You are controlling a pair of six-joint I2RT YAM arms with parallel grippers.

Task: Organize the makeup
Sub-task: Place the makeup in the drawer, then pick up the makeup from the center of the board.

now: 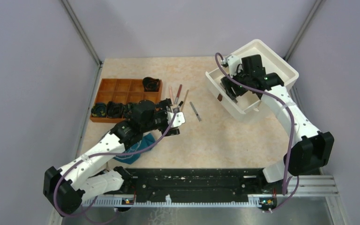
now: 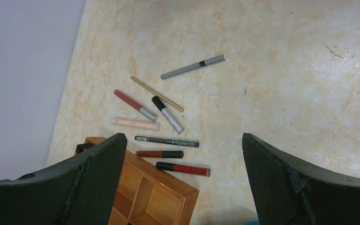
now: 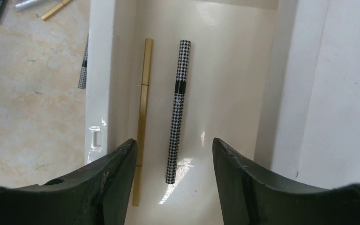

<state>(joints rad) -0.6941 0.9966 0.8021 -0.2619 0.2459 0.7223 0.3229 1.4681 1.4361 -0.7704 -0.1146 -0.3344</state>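
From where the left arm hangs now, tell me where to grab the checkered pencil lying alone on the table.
Likely best: grip the checkered pencil at its middle, by the black band, from straight above, jaws across its length. It lies flat, apart from the gold pencil, so both long sides are free.

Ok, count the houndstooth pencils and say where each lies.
2. One houndstooth pencil lies in the white bin beside a gold pencil; the other lies on the table. Others may be hidden.

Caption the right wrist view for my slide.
Right gripper open over a gold pencil and houndstooth pencil in a white bin.
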